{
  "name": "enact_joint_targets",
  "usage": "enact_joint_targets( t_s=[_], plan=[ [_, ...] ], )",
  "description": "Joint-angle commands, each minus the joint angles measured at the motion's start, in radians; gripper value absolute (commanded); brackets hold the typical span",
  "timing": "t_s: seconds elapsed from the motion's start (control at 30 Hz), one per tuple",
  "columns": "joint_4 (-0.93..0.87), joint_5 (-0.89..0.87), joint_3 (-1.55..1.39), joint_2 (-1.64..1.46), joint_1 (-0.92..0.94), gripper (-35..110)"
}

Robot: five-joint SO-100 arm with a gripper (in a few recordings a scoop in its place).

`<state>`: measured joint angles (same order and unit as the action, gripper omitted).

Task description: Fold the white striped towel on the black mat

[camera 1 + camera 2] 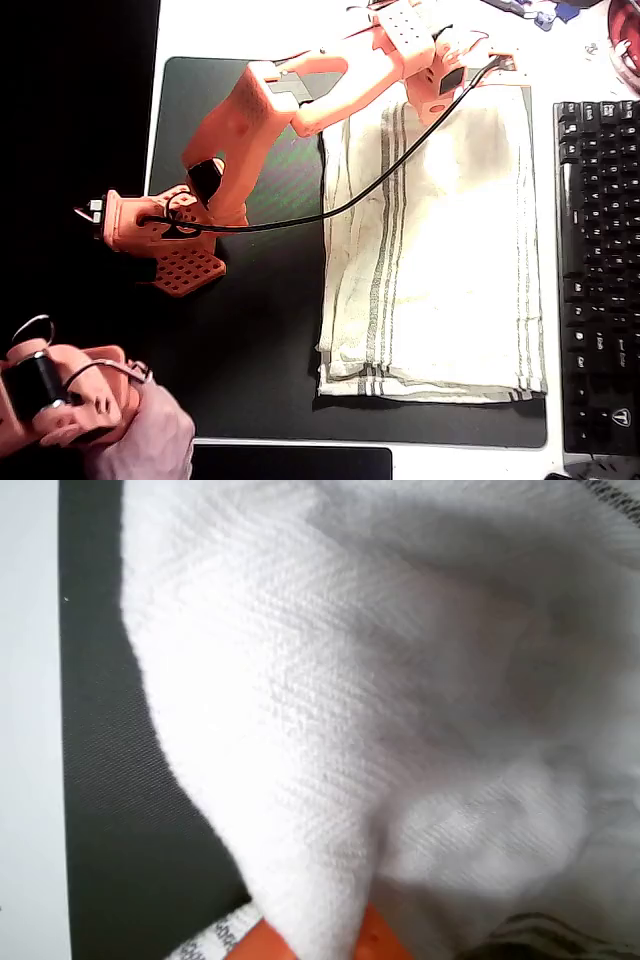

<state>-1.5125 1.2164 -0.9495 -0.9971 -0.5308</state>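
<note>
The white striped towel [440, 260] lies flat on the right half of the black mat [260, 330], with its grey-green stripes running lengthwise. In the overhead view my orange arm reaches over the mat to the towel's far edge, where my gripper [446, 92] sits on the cloth. In the wrist view the towel [350, 730] bulges up close to the camera and drapes over an orange finger [375, 942]. A pinched fold runs down to that finger, so the gripper looks shut on the cloth. The mat [110, 810] shows at the left.
A black keyboard [600, 270] lies right beside the mat's right edge. White table [30, 730] borders the mat. Some small items, one of them red [625, 40], sit at the far right corner. Bare mat stretches left of the towel.
</note>
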Motion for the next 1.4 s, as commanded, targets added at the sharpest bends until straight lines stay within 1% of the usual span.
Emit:
enact_joint_targets(
  t_s=[0.0,0.3,0.53,0.7,0.83,0.97,1.07,1.37],
  plan=[
    [-0.023,0.026,-0.028,-0.121,0.017,0],
    [-0.046,0.092,-0.175,-0.330,0.181,0],
    [-0.120,0.196,-0.219,-0.477,0.382,0],
    [-0.129,0.278,-0.222,-0.494,0.532,0],
    [-0.115,0.350,-0.241,-0.495,0.649,0],
    [-0.040,0.408,-0.308,-0.495,0.738,0],
    [-0.015,0.443,-0.324,-0.486,0.796,0],
    [0.077,0.543,-0.293,-0.365,0.974,0]
  ],
)
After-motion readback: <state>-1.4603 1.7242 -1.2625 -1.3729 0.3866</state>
